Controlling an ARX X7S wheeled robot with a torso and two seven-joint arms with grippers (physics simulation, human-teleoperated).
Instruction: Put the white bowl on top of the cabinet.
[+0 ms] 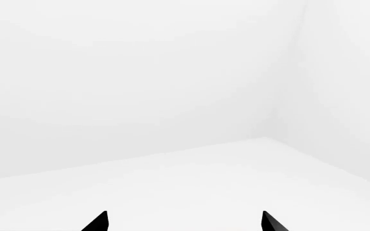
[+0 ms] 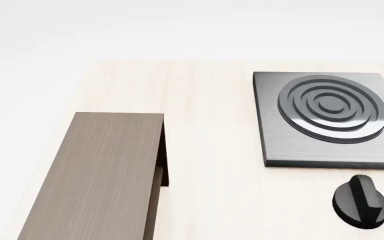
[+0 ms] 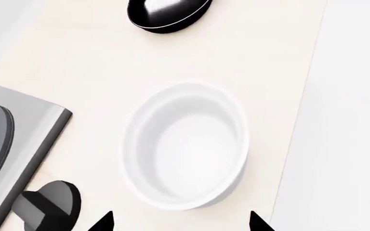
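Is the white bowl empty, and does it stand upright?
Empty and upright: the right wrist view looks into the white bowl, its opening facing up, showing only bare white inside.

No legible text, labels, brand marks, numbers or signs appear on any surface in the three views.
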